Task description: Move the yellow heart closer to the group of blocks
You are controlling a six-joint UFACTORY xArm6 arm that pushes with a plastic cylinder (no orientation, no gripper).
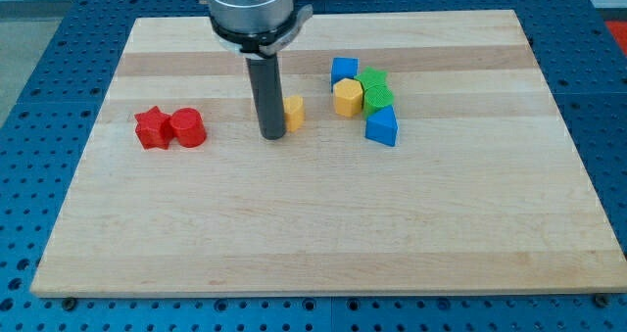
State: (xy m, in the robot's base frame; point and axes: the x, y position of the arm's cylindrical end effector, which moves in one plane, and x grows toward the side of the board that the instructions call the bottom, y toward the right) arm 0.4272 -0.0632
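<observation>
No hand shows; my tip [271, 135] half hides the yellow heart [293, 112].

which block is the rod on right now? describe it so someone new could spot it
On the wooden board, look a little above centre, between the two red blocks at the view's left and the blue, green and yellow cluster at the view's right. My tip sits against the left side of the yellow heart, partly hiding it. It is the only block standing alone, a gap short of the cluster's yellow block.
</observation>
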